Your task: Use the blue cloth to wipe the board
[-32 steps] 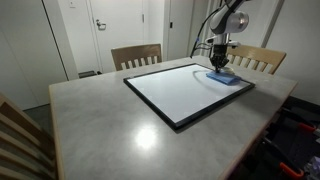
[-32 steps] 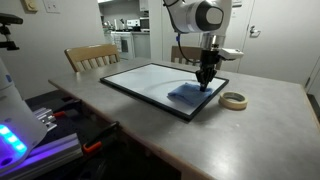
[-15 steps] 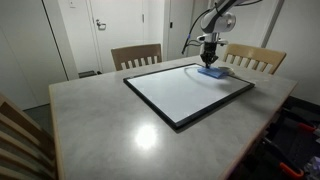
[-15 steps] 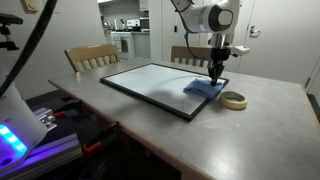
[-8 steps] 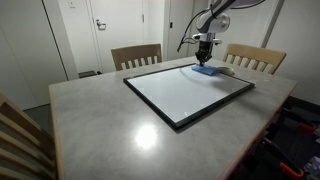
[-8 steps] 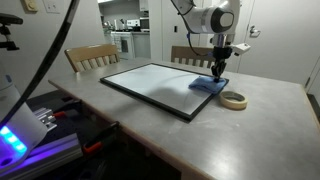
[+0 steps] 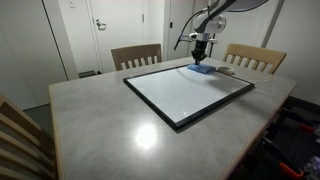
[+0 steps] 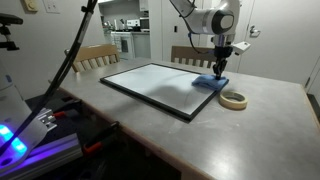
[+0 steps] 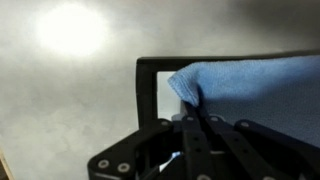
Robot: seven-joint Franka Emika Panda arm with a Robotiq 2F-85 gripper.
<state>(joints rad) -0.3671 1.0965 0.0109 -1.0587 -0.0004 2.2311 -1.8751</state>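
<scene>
Blue cloth (image 7: 201, 70) pinned at a far corner of the board (image 7: 185, 92)
Board flat on the bench (image 7: 100, 120), glossy and hard, likely easy sliding; cloth soft, light, limp, best nipped at a raised fold and pressed down; tool (image 9: 193, 106) closed tight on cloth near its edge; tape roll (image 8: 234, 100) just beside; no containers seen.

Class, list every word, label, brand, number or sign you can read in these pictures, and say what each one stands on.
None can be read.
The board shows no writing.
The blue cloth and the roll of tape show no print.
Nothing else is sharp enough to read.
</scene>
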